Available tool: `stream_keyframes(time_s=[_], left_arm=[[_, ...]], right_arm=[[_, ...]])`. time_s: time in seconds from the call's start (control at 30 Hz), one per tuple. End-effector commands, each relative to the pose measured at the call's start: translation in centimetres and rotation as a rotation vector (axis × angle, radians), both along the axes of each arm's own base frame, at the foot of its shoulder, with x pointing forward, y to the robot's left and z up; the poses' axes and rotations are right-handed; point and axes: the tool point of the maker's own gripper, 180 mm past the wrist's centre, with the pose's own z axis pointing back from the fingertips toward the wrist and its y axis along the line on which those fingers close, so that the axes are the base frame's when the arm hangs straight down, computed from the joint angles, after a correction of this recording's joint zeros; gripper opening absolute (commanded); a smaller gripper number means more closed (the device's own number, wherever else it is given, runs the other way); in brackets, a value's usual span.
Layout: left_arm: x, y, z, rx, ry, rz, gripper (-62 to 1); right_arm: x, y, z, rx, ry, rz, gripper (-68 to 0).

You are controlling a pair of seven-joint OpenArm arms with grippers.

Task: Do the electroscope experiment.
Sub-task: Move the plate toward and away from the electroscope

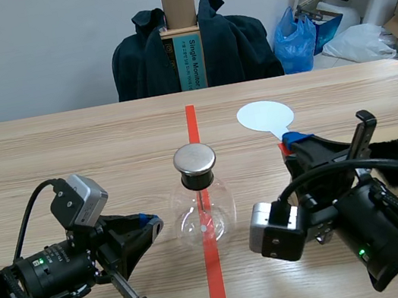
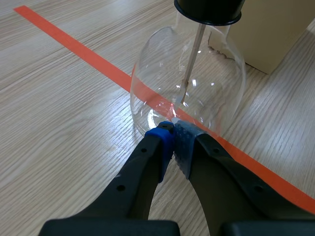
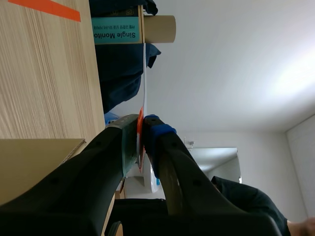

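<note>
Scene view: electroscope flask (image 1: 206, 208) stands at the middle of the table (image 1: 68, 149), on the tape line (image 1: 217, 285), well off every edge. Left gripper (image 1: 150, 221) closed on nothing, tips at the flask's base, not quite touching it. Right gripper (image 1: 296, 141) clamps the white paddle (image 1: 265, 116) by its handle, off to the flask's right, presumably to bring charge. Left wrist view alone shows the pads (image 2: 183, 142) meeting just short of the glass; right wrist view shows the paddle edge-on.

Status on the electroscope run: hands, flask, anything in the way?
Left hand shut, tips at base of flask. Right hand shut on white paddle, off to the flask's side. Nothing seen between paddle and metal cap.
</note>
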Motion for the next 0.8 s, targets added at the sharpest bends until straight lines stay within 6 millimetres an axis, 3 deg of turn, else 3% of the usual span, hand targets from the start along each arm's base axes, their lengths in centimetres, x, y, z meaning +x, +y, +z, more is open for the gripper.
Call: stream_keyframes(time_s=[0.0,0.77], left_arm=[[0.4,-0.4,1.2,-0.033,-0.029,0.0,-59.2],[0.4,-0.4,1.2,-0.033,-0.029,0.0,-59.2]], right_arm=[[0.3,0.1,0.8,0.003,-0.031,0.017,-66.8],[-3.5,5.6,0.9,0.001,-0.046,0.389,-66.8]])
